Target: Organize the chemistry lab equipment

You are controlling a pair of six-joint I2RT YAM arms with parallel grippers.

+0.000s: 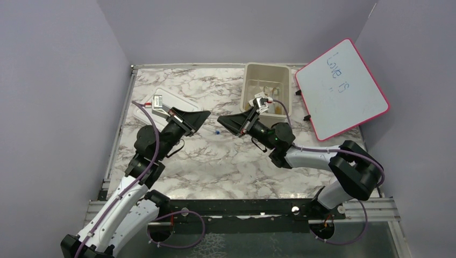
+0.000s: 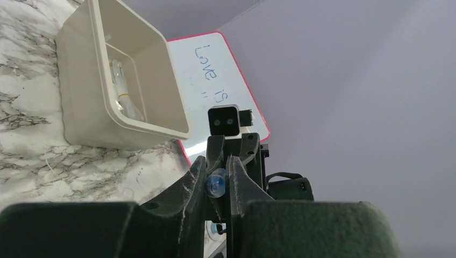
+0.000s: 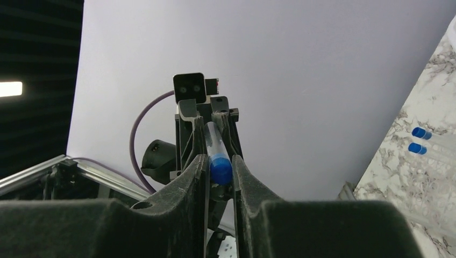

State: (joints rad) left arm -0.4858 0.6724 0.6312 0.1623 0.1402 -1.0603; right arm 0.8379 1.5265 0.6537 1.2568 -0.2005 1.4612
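from above, the two arms meet nose to nose over the marble table [image 1: 215,161], and only a tiny blue dot shows between them. the wrist cameras show much more.

the right wrist view shows a thin blue-capped clear tube [image 3: 220,167] up in the air, off the table. the right gripper [image 3: 219,161] has its fingers nearly together, one on each side of the blue cap. they seem to press on it, though it is too dark there to be sure. the far clear end of the tube sits in the other arm's fingers.

the left wrist view shows the left gripper [image 2: 216,173] squeezed tight on that tube. here the tube is seen end-on, as a small round see-through blob with a bit of blue. the tube is skinny and clear, with a bright blue cap.

two more blue-capped tubes [image 3: 420,133] lie on the table at the edge of the right wrist view. the left wrist view also shows the beige tub [image 2: 150,126] and the pink-framed whiteboard [image 2: 215,64] behind it.
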